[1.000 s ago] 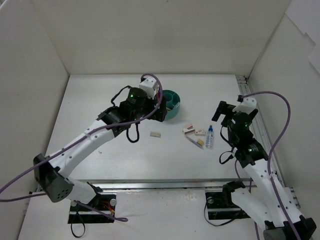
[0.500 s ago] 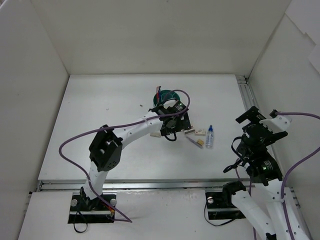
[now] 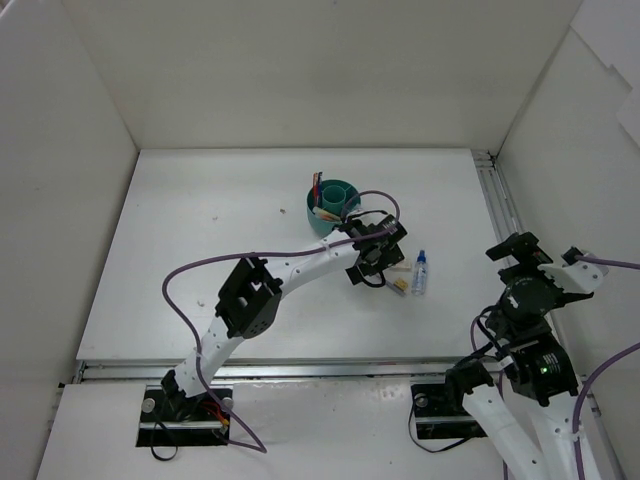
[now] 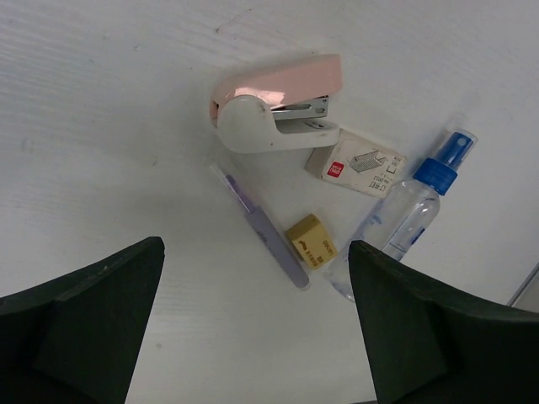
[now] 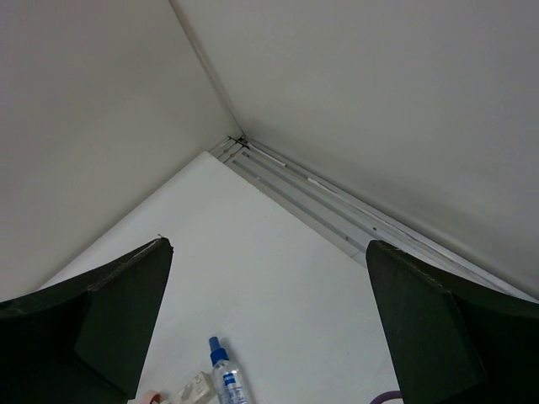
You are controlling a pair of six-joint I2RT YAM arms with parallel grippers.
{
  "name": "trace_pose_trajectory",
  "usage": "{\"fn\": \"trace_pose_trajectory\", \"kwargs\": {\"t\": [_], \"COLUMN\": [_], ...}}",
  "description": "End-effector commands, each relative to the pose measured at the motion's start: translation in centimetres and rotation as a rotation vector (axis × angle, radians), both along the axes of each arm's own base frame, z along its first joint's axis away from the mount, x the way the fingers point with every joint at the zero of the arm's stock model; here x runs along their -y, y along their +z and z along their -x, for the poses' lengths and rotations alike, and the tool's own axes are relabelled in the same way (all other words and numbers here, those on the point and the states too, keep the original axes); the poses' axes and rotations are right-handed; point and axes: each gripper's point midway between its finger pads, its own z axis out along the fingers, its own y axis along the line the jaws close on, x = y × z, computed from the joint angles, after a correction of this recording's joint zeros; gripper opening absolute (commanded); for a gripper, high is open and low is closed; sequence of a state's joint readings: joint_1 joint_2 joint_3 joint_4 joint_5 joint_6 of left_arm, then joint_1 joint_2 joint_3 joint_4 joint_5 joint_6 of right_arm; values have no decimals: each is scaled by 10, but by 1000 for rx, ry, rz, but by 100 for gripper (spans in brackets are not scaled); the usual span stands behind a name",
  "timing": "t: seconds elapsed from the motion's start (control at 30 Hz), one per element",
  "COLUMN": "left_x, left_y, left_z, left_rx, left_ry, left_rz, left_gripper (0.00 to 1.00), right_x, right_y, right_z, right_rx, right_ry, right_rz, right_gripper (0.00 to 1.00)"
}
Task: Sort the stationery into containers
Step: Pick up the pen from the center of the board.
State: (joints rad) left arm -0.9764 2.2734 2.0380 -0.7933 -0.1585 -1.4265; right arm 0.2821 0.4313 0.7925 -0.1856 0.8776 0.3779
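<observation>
The teal organizer (image 3: 333, 203) stands at the table's middle back with coloured pens (image 3: 317, 186) sticking out of it. My left gripper (image 3: 379, 262) hovers open and empty over a cluster of stationery. In the left wrist view, my left gripper (image 4: 257, 337) is above a purple pen (image 4: 263, 229), a yellow eraser block (image 4: 311, 241), a pink-and-white stapler (image 4: 274, 105), a small staples box (image 4: 355, 171) and a clear bottle with a blue cap (image 4: 417, 195). My right gripper (image 3: 520, 255) is open and empty, raised at the right, away from the items. The bottle (image 5: 228, 380) shows at the bottom of the right wrist view.
White walls enclose the table on three sides. A metal rail (image 3: 497, 200) runs along the right edge and also shows in the right wrist view (image 5: 320, 198). The left arm's purple cable (image 3: 190, 272) loops over the table's middle.
My left arm has swung right from beside the organizer to over the stationery cluster. My right arm has pulled back toward the near right and lifted.
</observation>
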Motion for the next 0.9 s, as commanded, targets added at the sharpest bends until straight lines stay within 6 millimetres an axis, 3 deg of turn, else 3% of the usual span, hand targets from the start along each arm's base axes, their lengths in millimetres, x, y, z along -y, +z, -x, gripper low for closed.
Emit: {"fn": "trace_pose_trajectory", "kwargs": {"t": [0.0, 0.23, 0.43, 0.73, 0.87], "left_x": [5, 7, 4, 10, 5], "left_y": [14, 0, -10, -33, -34], "left_z": [-2, 0, -6, -5, -4], "left_rx": [2, -27, -8, -51, -52], "left_ry": [47, 51, 51, 24, 26], "left_rz": [18, 7, -35, -78, -100], "left_gripper": [86, 78, 63, 50, 36], "right_x": [2, 5, 5, 7, 8], "right_y": [10, 11, 12, 11, 11], "right_z": [3, 13, 15, 19, 21], "right_rx": [73, 115, 117, 128, 135], "right_ry": [-15, -15, -12, -15, -21], "right_rz": [-32, -47, -44, -46, -49], "right_gripper": [98, 98, 98, 98, 98]}}
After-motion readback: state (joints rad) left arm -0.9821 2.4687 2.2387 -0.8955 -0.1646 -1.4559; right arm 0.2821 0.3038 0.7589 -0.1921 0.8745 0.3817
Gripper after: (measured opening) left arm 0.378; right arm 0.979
